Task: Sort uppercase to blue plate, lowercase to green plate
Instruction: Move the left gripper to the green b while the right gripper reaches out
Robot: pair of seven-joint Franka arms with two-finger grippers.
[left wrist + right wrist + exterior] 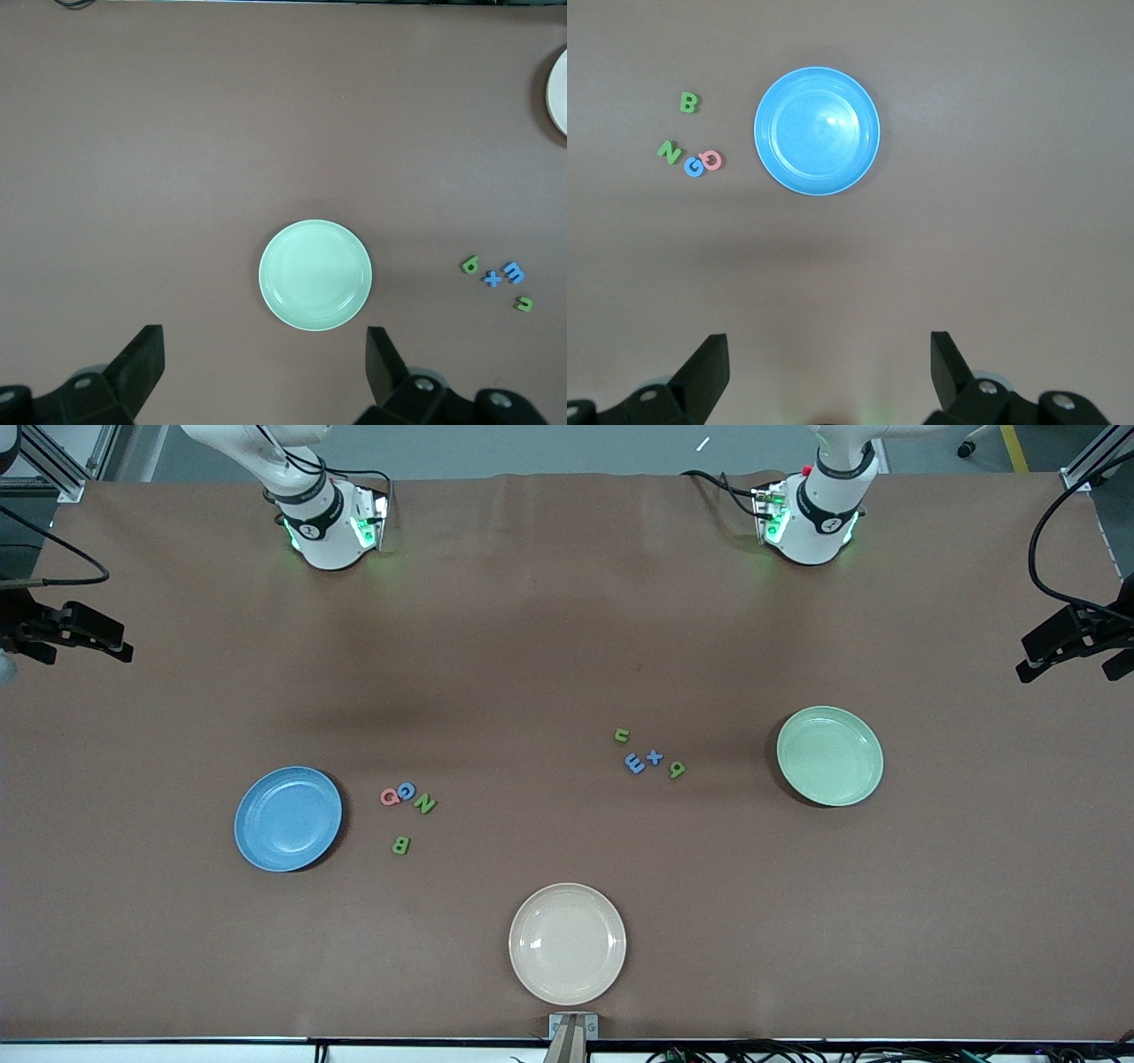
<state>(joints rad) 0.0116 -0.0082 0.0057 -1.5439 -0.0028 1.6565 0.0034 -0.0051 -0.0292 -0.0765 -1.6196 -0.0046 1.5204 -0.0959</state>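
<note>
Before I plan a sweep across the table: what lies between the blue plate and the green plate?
In the front view, two letter clusters lie between the blue plate and green plate: uppercase beside the blue plate, lowercase nearer the green plate.

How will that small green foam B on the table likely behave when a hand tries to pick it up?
The small flat green foam letter B lies flush on the brown table, so fingers probably get little edge to pinch. It looks tiny beside the round blue plate, so likely very light and apt to slide when nudged.
</note>
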